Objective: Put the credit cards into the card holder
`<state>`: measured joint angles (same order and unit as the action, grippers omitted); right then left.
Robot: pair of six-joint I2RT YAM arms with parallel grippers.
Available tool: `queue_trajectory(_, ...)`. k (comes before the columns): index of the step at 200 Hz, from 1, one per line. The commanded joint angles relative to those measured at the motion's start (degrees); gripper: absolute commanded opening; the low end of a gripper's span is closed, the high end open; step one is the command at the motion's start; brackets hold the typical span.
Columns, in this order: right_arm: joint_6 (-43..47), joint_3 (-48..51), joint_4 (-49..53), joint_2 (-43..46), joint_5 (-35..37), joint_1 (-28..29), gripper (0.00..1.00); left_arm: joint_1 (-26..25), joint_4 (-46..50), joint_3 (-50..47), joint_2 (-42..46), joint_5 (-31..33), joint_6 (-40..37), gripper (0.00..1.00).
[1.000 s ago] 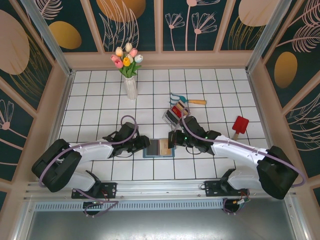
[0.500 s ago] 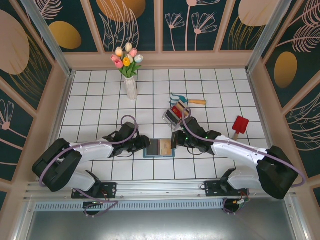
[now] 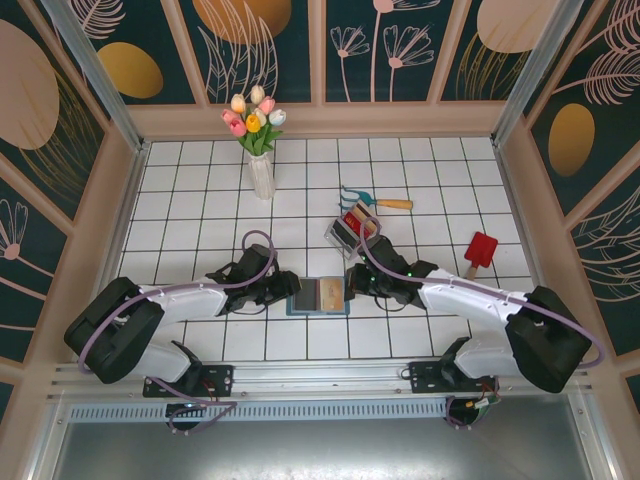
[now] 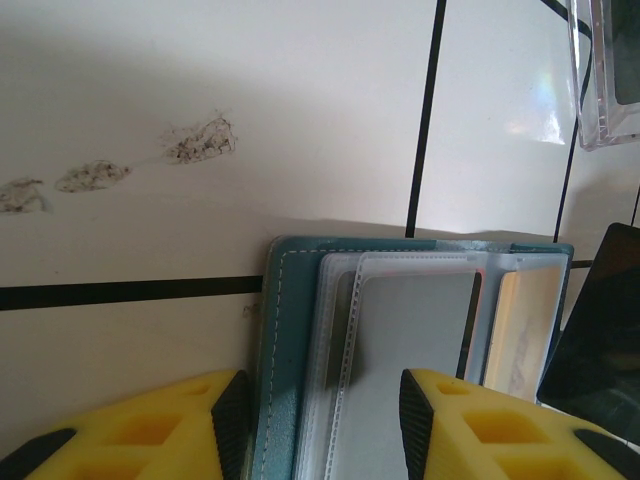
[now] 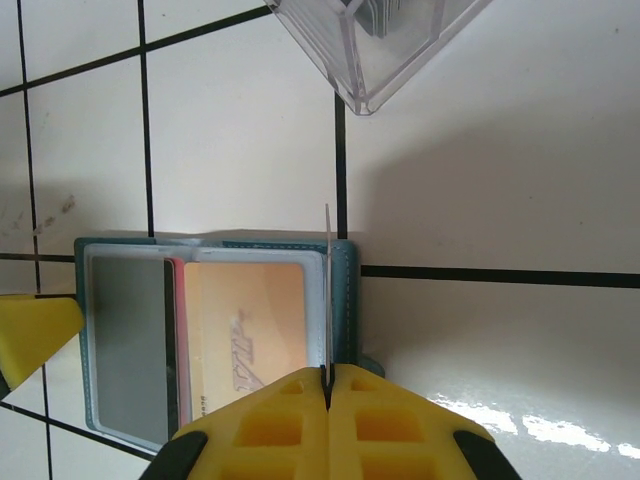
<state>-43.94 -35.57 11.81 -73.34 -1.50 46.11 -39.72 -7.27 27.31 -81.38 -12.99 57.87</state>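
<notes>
Credit card: pinched on edge by the right gripper, jaws closed on its near end. It reads as a thin line running straight ahead of the fingertips. Card holder: open and flat, right rim beneath that line, the rest spreading left, long axis crosswise to the gripper. Clear pockets show a peach card and, further left, a grey card. Left gripper: half open, astride the holder's far edge, apparently steadying it. Right arm is nearer; the card likely needs tipping left toward a pocket mouth.
</notes>
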Motion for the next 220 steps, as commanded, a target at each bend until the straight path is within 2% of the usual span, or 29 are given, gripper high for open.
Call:
queue_trajectory(1,0.87,1.01,-0.23,-1.16,0.22,0.12,0.02,-0.94,-1.07,0.55,-2.07,-1.35,-0.18,0.47)
queue_trajectory(76,-0.26,1.11,-5.00,-1.50,-4.36,-0.05,0.02,-0.96,-1.35,0.64,-2.40,-1.51,-0.06,0.46)
queue_trajectory(134,1.60,-1.45,3.13,4.15,2.08,-0.08,0.02,-0.92,-0.73,0.14,-1.43,-0.65,0.06,0.46)
queue_trajectory(220,0.53,1.03,-1.75,0.64,-0.93,-0.03,0.02,-0.94,-0.97,0.33,-1.86,-0.94,-0.10,0.46)
